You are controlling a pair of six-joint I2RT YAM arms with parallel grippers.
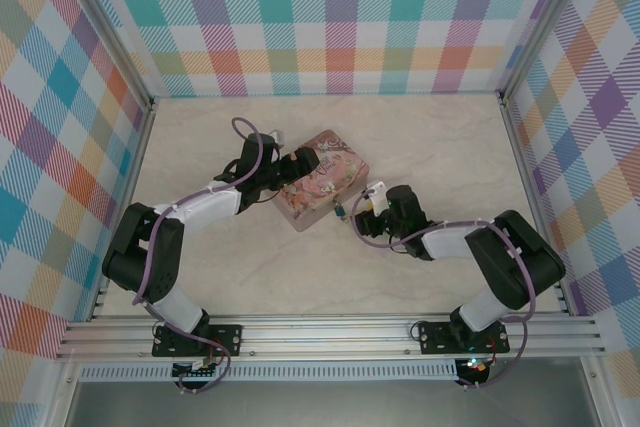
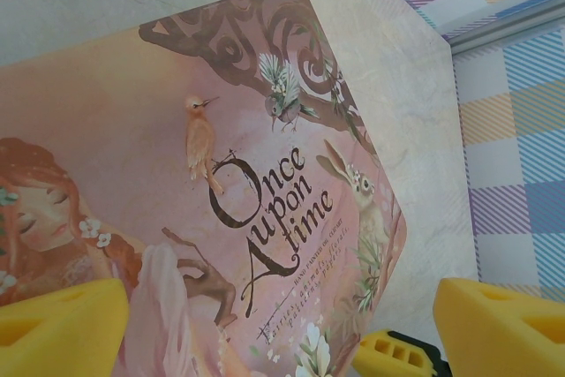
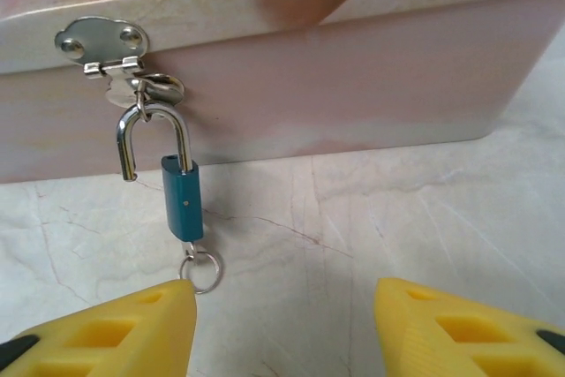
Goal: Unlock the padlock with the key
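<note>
The padlock [image 3: 182, 205] hangs upright from the tin [image 3: 353, 77] at its front hasp [image 3: 101, 46]. Its shackle [image 3: 122, 147] points up with one leg free, and its body hangs down over open worktop [image 3: 424, 218]. The right claw [image 3: 282, 315] gapes empty before the tin's front; the left claw [image 2: 282, 324] gapes above its lid.

A pale cream, marble-veined tabletop [image 1: 440, 147] carries one thing flat on it: a pink rectangular illustrated tin box [image 1: 325, 175]. The tin lies just toward 12 o'clock of the middle, with its long sides running from 7 to 1 o'clock. A small teal padlock [image 3: 183, 205] hangs off its 5 o'clock side. Whether the padlock's ring touches the surface is unclear.
</note>
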